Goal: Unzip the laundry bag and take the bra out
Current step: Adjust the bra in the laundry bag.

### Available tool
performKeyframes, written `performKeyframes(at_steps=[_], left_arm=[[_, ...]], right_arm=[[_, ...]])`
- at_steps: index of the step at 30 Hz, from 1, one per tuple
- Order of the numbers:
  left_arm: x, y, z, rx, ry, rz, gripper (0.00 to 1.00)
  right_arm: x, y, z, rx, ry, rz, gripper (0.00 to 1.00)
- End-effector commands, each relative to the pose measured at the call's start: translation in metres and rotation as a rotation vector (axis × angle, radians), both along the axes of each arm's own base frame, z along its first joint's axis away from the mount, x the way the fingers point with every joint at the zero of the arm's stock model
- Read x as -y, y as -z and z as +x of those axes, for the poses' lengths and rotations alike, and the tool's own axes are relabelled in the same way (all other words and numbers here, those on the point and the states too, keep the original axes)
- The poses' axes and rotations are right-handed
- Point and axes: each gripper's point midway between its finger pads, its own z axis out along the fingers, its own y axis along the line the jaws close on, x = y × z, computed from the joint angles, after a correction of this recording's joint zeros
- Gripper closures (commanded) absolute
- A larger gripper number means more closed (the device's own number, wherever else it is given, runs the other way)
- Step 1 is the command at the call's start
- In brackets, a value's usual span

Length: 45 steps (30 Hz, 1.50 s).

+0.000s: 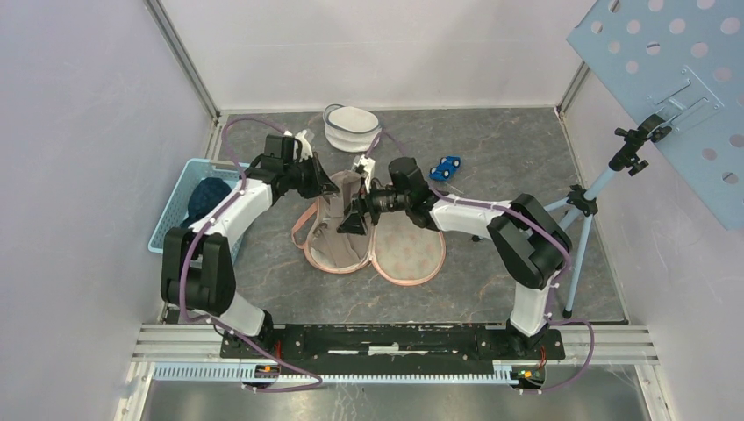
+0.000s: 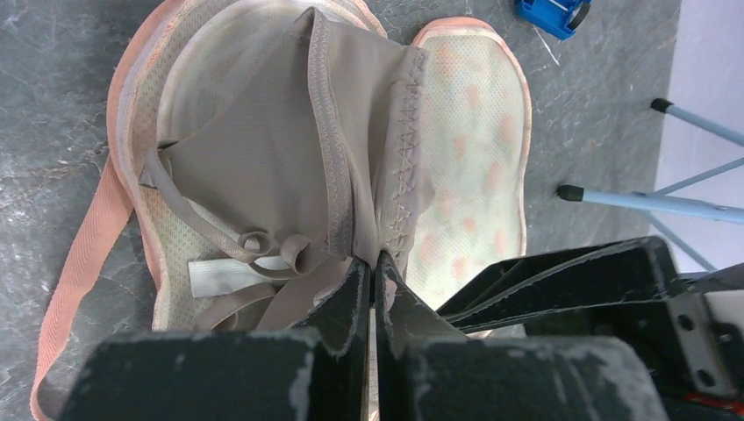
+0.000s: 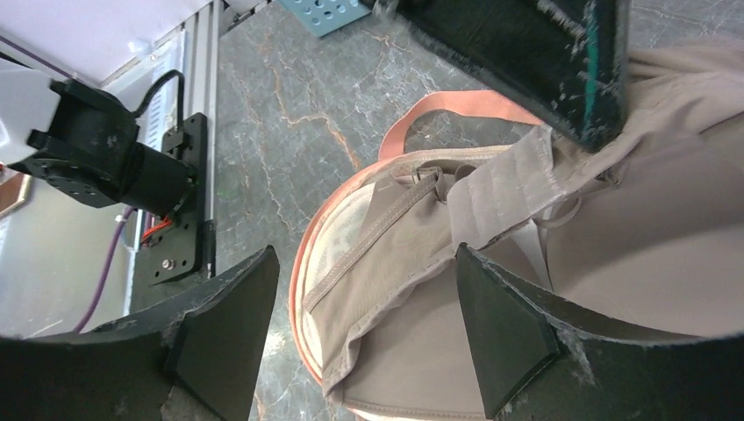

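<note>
The laundry bag, a mesh shell with orange trim, lies opened flat in two halves at the table's middle. The taupe bra rests in its left half, straps bunched, one edge pulled up. My left gripper is shut on that raised edge of the bra, over the bag's left half. My right gripper hovers open just above the bra, one finger over the bag's orange rim, the other over the cup. In the top view, the right gripper sits close beside the left gripper.
A blue basket holding a dark cloth stands at the left. A white round container and a blue toy car lie behind the bag. A light-blue tripod with a perforated board stands at the right.
</note>
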Motion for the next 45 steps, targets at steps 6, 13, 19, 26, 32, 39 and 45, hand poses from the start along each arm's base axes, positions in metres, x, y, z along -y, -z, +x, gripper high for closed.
performKeyframes(at_steps=[6,13,19,26,32,39,45], left_arm=[[0.011,-0.017,0.007,-0.030,-0.009,-0.169,0.98],[0.011,-0.015,0.006,-0.046,-0.001,-0.186,0.98],[0.013,-0.009,0.003,-0.069,0.012,-0.196,0.96],[0.002,-0.009,0.000,-0.037,0.071,-0.136,0.66],[-0.022,-0.015,-0.010,0.137,0.338,0.105,0.57],[-0.027,-0.023,-0.041,0.371,0.667,0.204,0.57],[-0.021,-0.013,-0.048,0.511,0.799,0.214,0.58]], right_arm=[[-0.009,0.030,0.016,0.187,0.086,-0.046,0.20],[-0.008,0.026,0.015,0.275,0.103,0.014,0.41],[-0.011,0.009,0.012,0.351,0.093,0.090,0.76],[-0.012,0.002,0.006,0.354,0.071,0.127,1.00],[-0.008,0.004,0.003,0.370,0.057,0.119,1.00],[-0.007,0.010,0.002,0.401,0.042,0.087,1.00],[0.004,0.033,-0.003,0.375,0.045,0.019,1.00]])
